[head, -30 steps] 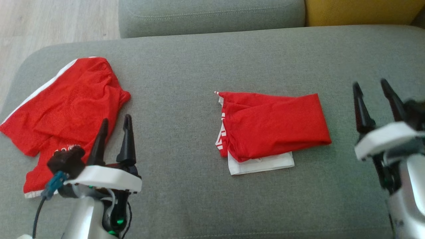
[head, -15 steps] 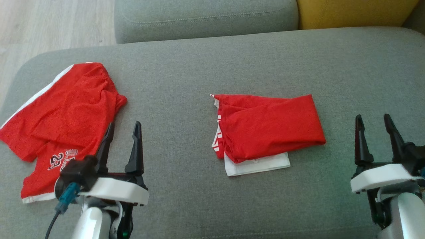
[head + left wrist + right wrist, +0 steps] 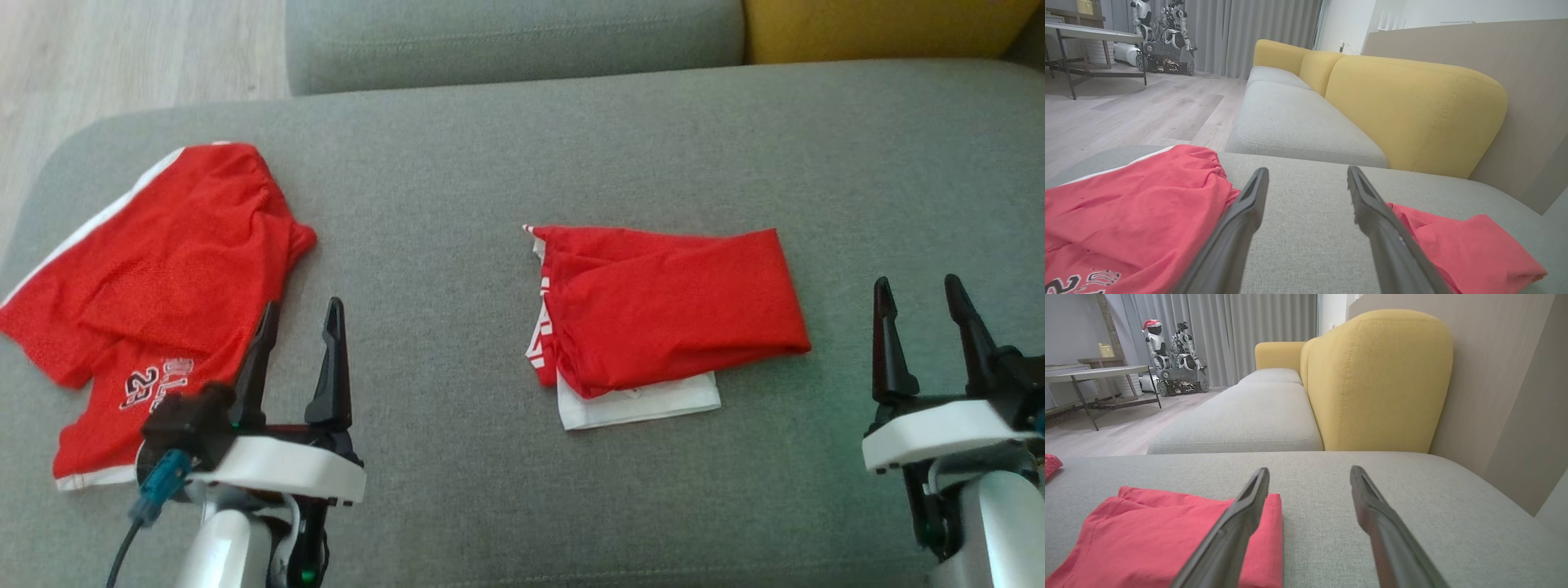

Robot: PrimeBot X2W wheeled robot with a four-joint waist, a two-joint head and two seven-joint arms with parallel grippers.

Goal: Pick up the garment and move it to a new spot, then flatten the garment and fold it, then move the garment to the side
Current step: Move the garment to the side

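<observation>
On the grey fabric sofa seat [image 3: 457, 163] beside pale wood floor [image 3: 122, 57], the left gripper [image 3: 302, 305] and right gripper [image 3: 916, 281], both wide and empty, flank the folded red garment [image 3: 669, 302], its white layer [image 3: 645, 404] mostly hidden.

The garment [image 3: 678, 310] and shorts [image 3: 163, 269] are red and white, the cushion [image 3: 490, 163] grey.
</observation>
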